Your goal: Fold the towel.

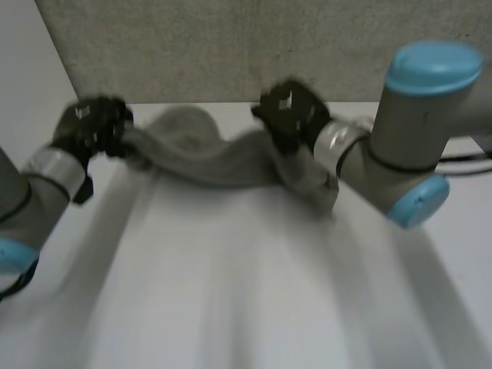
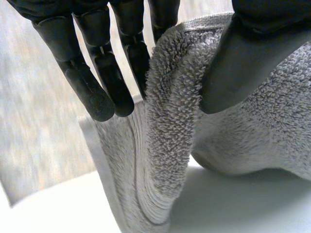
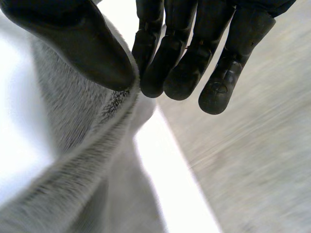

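A grey towel (image 1: 207, 157) hangs stretched between my two hands above the far part of the white table (image 1: 231, 292), sagging in the middle. My left hand (image 1: 92, 127) holds its left end: in the left wrist view the thumb (image 2: 238, 63) pinches the towel's hemmed edge (image 2: 170, 97) against the fingers (image 2: 97, 82). My right hand (image 1: 290, 114) holds the right end, and a flap of towel (image 1: 319, 188) droops below its wrist. In the right wrist view the thumb (image 3: 82, 43) and fingers (image 3: 189, 53) pinch the towel's edge (image 3: 92, 145).
A grey speckled wall panel (image 1: 231, 46) stands right behind the table's far edge. Both arms reach in from the sides, the right arm (image 1: 415, 146) with its blue caps close over the table's right part.
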